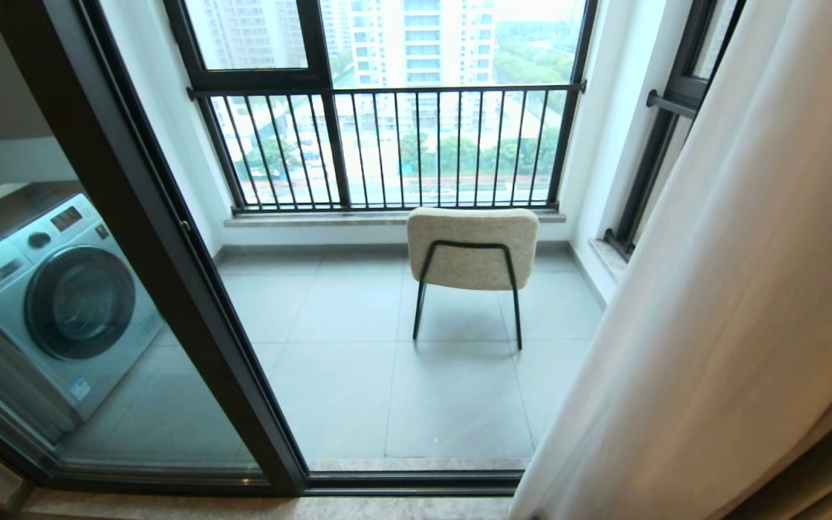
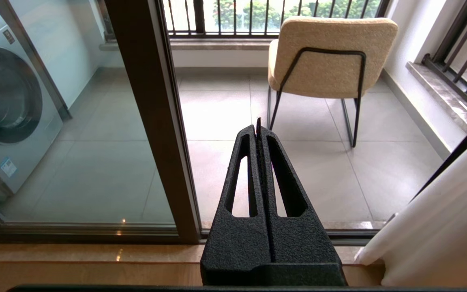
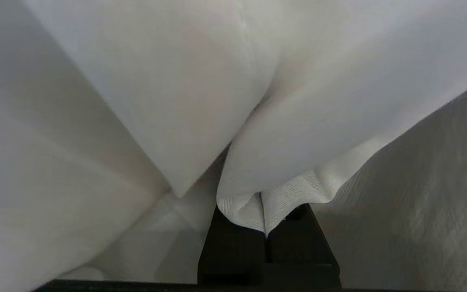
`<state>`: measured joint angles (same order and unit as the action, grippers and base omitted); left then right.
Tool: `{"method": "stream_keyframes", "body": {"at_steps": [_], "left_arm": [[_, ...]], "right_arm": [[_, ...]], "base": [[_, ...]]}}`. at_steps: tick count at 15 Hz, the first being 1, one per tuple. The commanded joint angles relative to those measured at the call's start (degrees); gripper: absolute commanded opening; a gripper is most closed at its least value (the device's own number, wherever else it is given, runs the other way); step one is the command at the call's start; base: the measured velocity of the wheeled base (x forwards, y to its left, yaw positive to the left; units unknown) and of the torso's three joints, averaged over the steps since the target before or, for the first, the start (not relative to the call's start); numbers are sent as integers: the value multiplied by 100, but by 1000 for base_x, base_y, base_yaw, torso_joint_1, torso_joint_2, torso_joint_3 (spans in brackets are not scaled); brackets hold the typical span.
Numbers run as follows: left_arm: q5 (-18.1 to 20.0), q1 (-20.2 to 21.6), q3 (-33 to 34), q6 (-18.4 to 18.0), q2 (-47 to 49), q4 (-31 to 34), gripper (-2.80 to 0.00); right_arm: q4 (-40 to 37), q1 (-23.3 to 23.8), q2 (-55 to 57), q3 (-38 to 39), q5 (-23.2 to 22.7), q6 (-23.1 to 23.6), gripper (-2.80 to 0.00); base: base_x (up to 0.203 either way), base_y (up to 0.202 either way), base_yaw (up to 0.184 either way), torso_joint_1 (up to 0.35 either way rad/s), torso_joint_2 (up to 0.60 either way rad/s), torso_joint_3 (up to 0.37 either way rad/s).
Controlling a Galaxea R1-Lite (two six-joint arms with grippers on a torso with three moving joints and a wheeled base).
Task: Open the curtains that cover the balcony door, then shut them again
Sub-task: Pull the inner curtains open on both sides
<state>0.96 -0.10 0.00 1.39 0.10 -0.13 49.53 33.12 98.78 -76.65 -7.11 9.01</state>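
The sheer white curtains (image 1: 712,325) are gathered at the right side, leaving the balcony door (image 1: 185,303) with its black frame and glass uncovered. In the right wrist view, my right gripper (image 3: 264,221) is shut on a fold of the curtains (image 3: 258,101). The white fabric drapes over the black fingers and hides their tips. This gripper does not show in the head view. My left gripper (image 2: 258,127) is shut with nothing in it, and it points out through the open doorway. The curtains' lower edge (image 2: 432,231) hangs to its right.
Behind the left glass pane stands a washing machine (image 1: 62,303). On the balcony tiles there is a beige chair (image 1: 472,249) with black legs, before a black-barred railing window (image 1: 387,144). A thicker beige drape (image 1: 828,462) hangs at the far right.
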Motion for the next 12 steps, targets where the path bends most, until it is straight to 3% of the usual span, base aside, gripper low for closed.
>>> {"method": "stream_keyframes", "body": {"at_steps": [1,8,9,10,12], "left_arm": [[0,1,0,1,-1,-4,-280],[0,1,0,1,-1,-4,-280],[0,1,0,1,-1,-4,-280],[0,1,0,1,-1,-4,-280],[0,1,0,1,-1,-4,-280]], "right_arm": [[24,-356,-296,355,-2,13,-280],[-75,-910,-298,467,8,62,-280],[-75,-919,-289,467,8,110,-127],[-86,-918,-281,467,8,117,0],[-93,-922,-254,467,-1,110,0]], "base": [[0,0,0,0,0,0],[0,0,0,0,0,0],[0,0,0,0,0,0],[0,0,0,0,0,0],[0,0,0,0,0,0]]}}
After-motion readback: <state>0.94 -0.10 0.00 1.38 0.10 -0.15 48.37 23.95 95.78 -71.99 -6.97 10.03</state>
